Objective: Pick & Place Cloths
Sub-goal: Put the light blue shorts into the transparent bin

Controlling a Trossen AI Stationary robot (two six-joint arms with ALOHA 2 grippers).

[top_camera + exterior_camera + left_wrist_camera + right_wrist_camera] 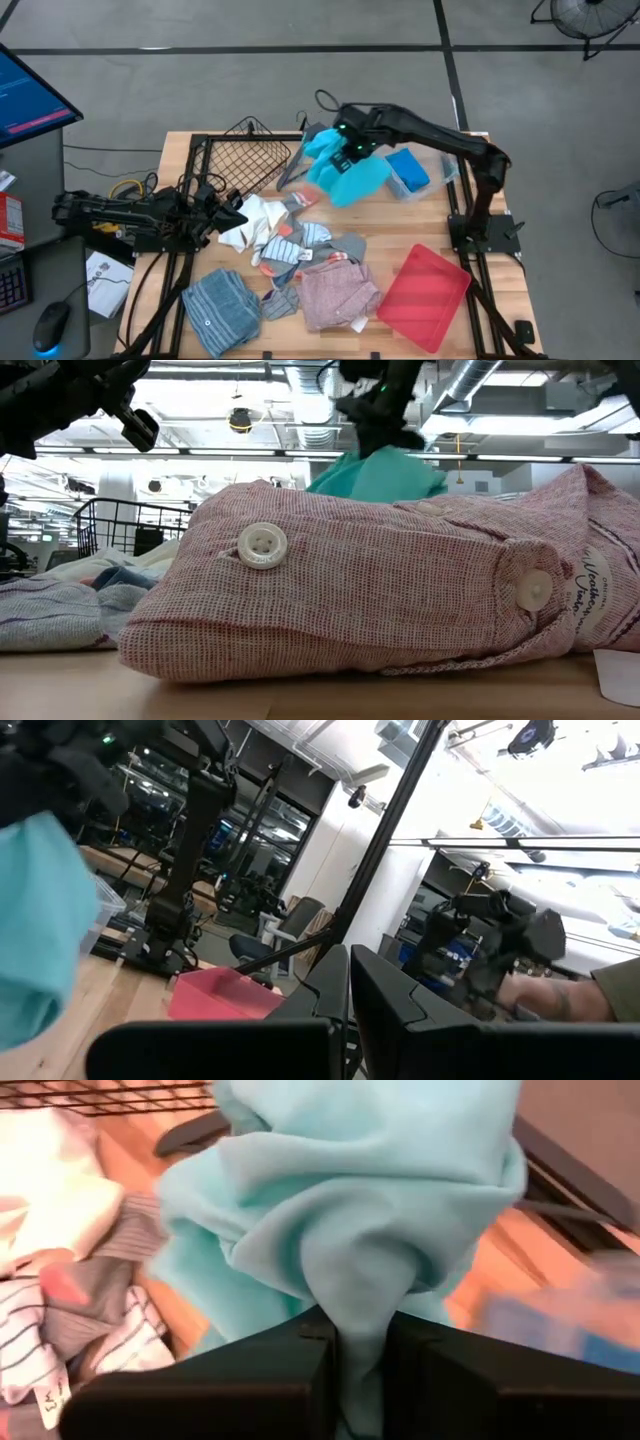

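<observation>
- The right gripper [345, 150] is clamped on the turquoise cloth [352, 172], which hangs bunched above the bench [420, 225] beside the wire basket [245, 155].
- The left gripper [232, 214], seemingly closed and empty, waits by the white garment [250, 220].
- The pink checked shirt [335, 290] lies just beside the red tray [425, 297].
</observation>
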